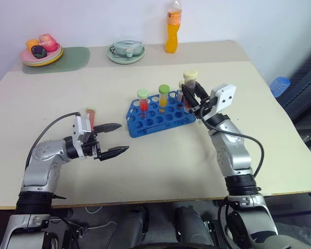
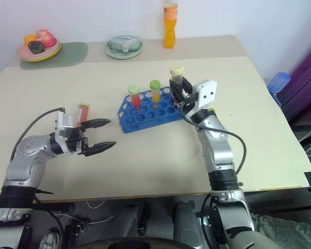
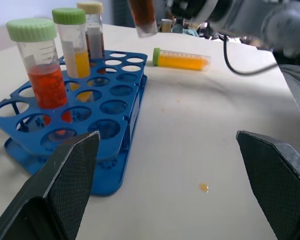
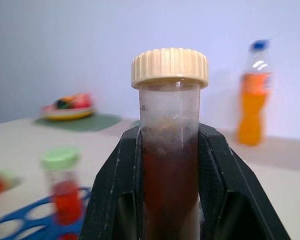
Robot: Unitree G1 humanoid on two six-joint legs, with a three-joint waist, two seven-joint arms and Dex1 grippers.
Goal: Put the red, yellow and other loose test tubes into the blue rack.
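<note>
The blue rack point(image 1: 156, 118) stands mid-table holding a red tube point(image 1: 143, 100) and a yellow tube point(image 1: 164, 96), both green-capped. In the left wrist view a cream-capped brown tube point(image 3: 94, 35) also stands in it. My right gripper point(image 1: 191, 96) is shut on another cream-capped brown tube point(image 4: 170, 165), upright over the rack's right end. To the right of the rack a loose yellow tube point(image 3: 182, 60) lies on the table. A loose red tube point(image 1: 90, 115) lies just behind my left gripper point(image 1: 123, 137), which is open and level, left of the rack.
An orange drink bottle point(image 1: 173, 28), a pale green dish point(image 1: 125, 52) and a plate of toy fruit point(image 1: 41, 52) on a green mat point(image 1: 72, 58) line the far edge. A blue object point(image 1: 280, 85) sits off the table's right side.
</note>
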